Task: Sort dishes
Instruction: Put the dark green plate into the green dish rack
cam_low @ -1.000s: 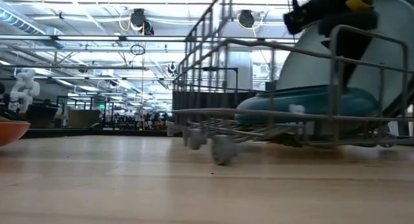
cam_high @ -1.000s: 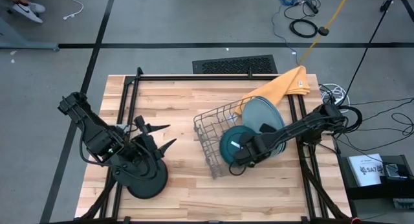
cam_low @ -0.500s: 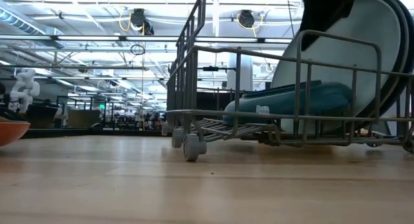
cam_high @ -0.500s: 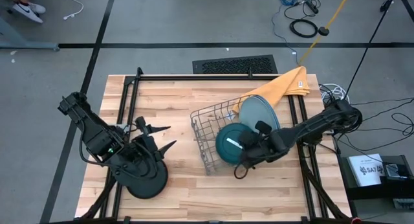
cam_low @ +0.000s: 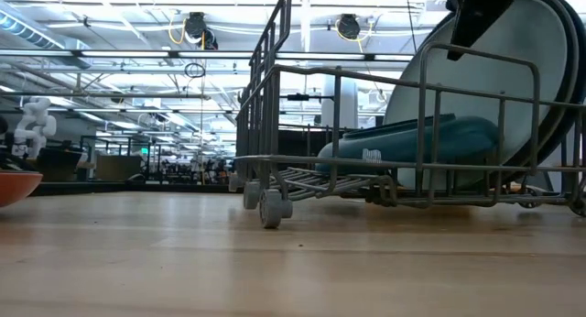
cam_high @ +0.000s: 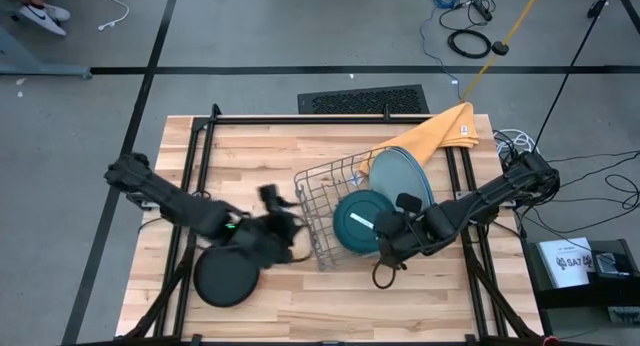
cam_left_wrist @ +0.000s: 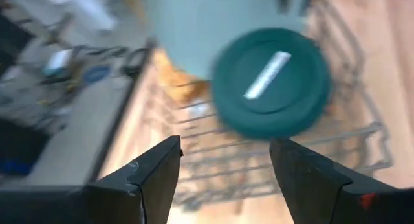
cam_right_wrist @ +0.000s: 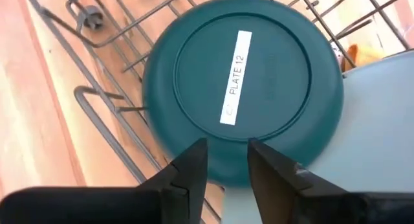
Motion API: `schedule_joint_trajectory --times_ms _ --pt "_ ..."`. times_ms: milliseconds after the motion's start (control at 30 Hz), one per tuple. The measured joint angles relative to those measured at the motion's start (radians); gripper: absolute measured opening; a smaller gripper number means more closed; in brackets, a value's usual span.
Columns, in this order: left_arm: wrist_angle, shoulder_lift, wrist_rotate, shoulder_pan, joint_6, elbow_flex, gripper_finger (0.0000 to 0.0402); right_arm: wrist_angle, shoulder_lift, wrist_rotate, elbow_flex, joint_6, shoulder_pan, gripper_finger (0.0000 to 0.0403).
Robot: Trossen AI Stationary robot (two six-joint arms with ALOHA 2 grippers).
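The dark teal plate (cam_high: 360, 221) is lying upside down inside the wire dish rack (cam_high: 325, 201), its white label facing up, leaning against the larger pale blue plate (cam_high: 405, 176) standing at the rack's far side. The right gripper (cam_right_wrist: 225, 160) is hovering just off the teal plate's edge, fingers (cam_right_wrist: 191, 162) parted by a narrow gap and holding nothing. The left gripper (cam_left_wrist: 223, 159) is moving just beside the rack, facing the teal plate, fingers (cam_left_wrist: 158, 169) spread wide and empty. A black plate (cam_high: 224, 279) is resting on the wooden surface (cam_high: 300, 306) beside the rack, under the left arm. A yellow-orange cloth (cam_high: 445, 131) is lying behind the rack.
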Motion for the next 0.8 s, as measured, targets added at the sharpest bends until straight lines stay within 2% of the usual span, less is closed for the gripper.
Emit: schedule_joint_trajectory --times_ms 167,300,467,600,800 --pt "0.227 0.092 0.180 0.087 0.227 0.000 0.0240 -0.114 0.000 0.018 0.000 -0.101 0.006 0.0143" --pt "0.342 0.112 0.316 0.195 0.323 0.000 0.0240 -0.162 0.000 0.028 0.000 -0.263 0.005 0.0166" --pt "0.433 0.126 0.545 0.358 0.278 0.002 0.0229 -0.134 0.001 0.027 0.000 -0.500 0.006 0.0184" --pt "0.425 0.183 0.586 0.445 0.211 0.001 0.0203 -0.146 0.026 0.024 0.000 -0.637 -0.008 0.0194" --pt "0.504 0.275 0.711 0.490 0.145 0.001 0.0153 -0.224 0.115 0.017 0.000 -0.671 -0.049 0.0197"
